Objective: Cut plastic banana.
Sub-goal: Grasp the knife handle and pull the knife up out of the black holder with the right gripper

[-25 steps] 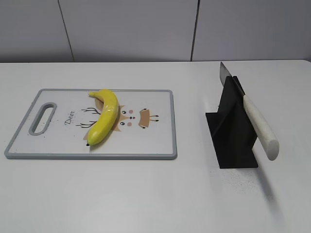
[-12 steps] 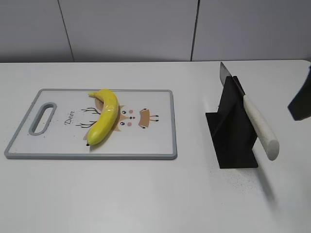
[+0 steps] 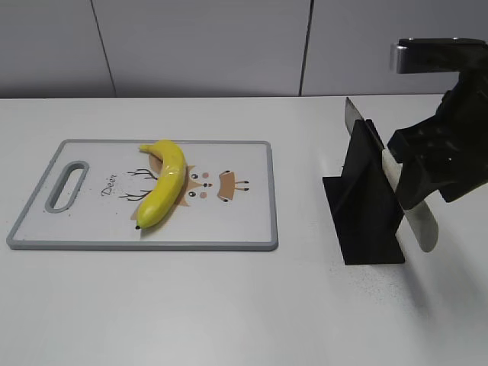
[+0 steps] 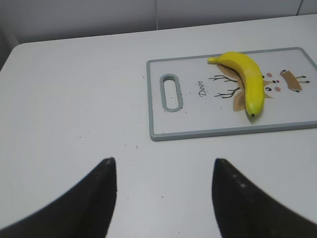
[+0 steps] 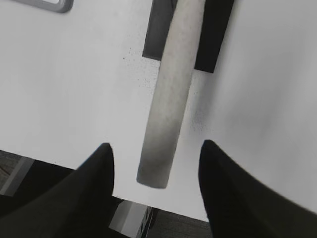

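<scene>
Your right gripper (image 5: 154,166) is partly open over the knife handle (image 5: 168,99); close off-centre and the knife tips from its stand (image 3: 366,202). The plastic banana (image 3: 162,183) lies centre-left on the cutting board (image 3: 244,221).

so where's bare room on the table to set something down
Bare table lies between the cutting board and the black knife stand, and along the near edge. It is crowded at the stand, where the right gripper is over the knife handle.

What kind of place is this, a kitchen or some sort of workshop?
Probably a robot test bench, not a kitchen. A bare white table against plain grey wall panels holds only a cutting board, a toy banana and a knife propped in a black stand.
</scene>
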